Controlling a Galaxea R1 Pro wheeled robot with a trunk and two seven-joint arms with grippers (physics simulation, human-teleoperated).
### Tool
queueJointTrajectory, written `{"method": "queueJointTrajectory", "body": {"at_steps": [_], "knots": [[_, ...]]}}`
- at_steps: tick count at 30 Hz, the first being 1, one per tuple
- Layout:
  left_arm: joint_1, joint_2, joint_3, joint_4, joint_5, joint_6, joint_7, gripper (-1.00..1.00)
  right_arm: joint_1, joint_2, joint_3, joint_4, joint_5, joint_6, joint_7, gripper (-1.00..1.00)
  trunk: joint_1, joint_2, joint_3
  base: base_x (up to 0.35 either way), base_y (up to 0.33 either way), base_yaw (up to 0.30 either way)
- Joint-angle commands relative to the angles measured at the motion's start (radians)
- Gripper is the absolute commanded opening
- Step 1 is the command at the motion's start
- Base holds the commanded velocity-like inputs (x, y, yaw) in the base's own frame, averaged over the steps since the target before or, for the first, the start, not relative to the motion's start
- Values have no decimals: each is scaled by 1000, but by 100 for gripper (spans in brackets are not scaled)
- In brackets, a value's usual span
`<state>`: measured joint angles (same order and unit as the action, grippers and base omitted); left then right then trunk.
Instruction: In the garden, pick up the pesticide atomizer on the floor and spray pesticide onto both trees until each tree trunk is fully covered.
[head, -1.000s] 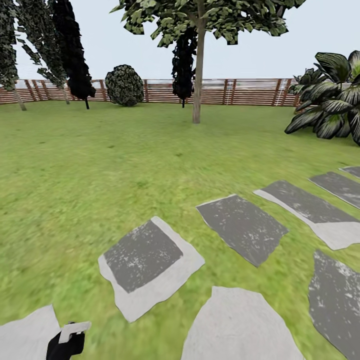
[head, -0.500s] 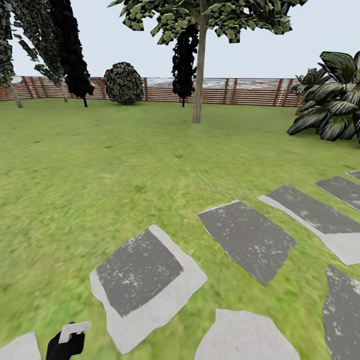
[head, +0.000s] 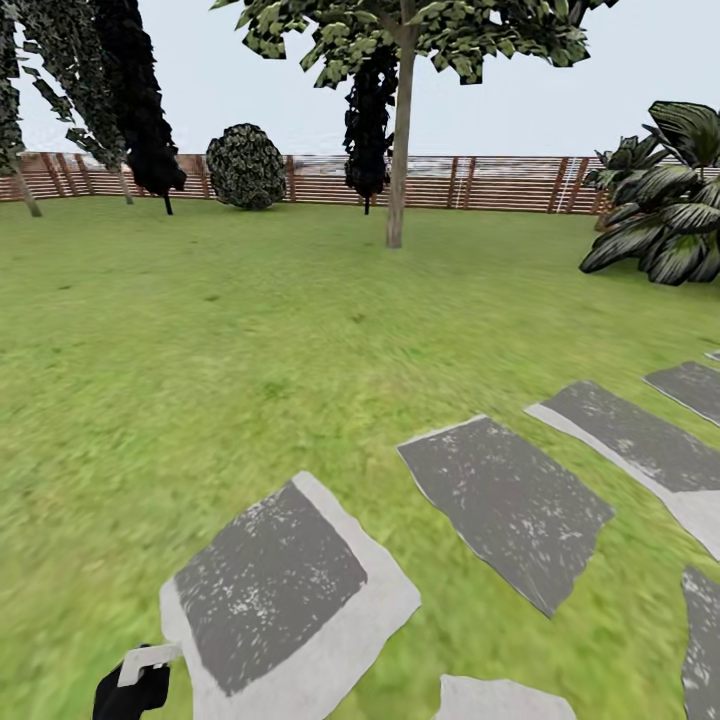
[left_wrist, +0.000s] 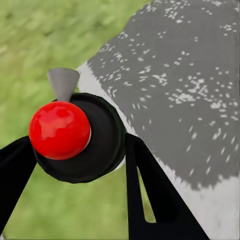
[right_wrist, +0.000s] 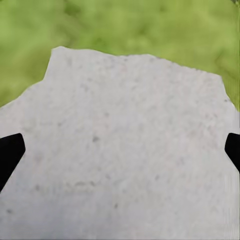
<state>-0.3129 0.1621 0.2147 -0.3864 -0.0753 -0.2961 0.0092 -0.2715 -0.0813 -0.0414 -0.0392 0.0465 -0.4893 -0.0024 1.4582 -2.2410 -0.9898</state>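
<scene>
Far left on the lawn (head: 200, 330) of the garden, dark drooping trees (head: 135, 90) stand against the brown slatted fence (head: 500, 182), and a round bush (head: 247, 167) sits just in front of the fence beside them. Low in the near left corner of the head view, the left gripper (head: 135, 685) hangs over the grass, a pale block on top of its dark shape. From the left wrist camera, the left gripper (left_wrist: 80, 165) has its two black fingers (left_wrist: 150, 190) pressed on either side of the pesticide atomizer (left_wrist: 82, 137) — a dark round body with a red ball and a small grey cone, clamped tight. Under it lies a grey stepping stone (head: 275, 590) with a pale rim.

Middle now: a tall tree trunk (head: 399, 150) rises straight from the lawn, well ahead, foliage only high up. More stepping stones (head: 505, 505) run off to the right.

Far right, striped broad-leaved palms (head: 665, 215) crowd the edge by the fence. The right gripper (right_wrist: 120, 160) hovers above a pale stone slab (right_wrist: 125, 160), its black fingertips (right_wrist: 9, 152) wide apart, nothing between them.
</scene>
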Motion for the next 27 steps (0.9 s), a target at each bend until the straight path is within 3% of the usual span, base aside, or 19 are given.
{"method": "queueJointTrajectory", "body": {"at_steps": [1, 4, 11, 27], "knots": [[0, 0, 0, 0, 0, 0, 0, -100, 0, 0, 0, -2, -1, 0, 0, 100, 0, 0, 0, 339, 0, 0], [0, -1, 0, 0, 0, 0, -1, -100, 0, 1, -2, -17, -3, 0, -1, 100, 0, 0, 0, 339, 0, 0], [0, -1, 0, 1, 0, 0, -2, -100, -1, 1, -4, -238, -5, -1, -2, 100, 0, 0, 0, 339, 0, 0], [0, -25, -1, 3, -3, 3, 4, -100, 0, 3, 1, -239, -2, -21, -1, 100, 0, 0, 0, 339, 0, 0]]}}
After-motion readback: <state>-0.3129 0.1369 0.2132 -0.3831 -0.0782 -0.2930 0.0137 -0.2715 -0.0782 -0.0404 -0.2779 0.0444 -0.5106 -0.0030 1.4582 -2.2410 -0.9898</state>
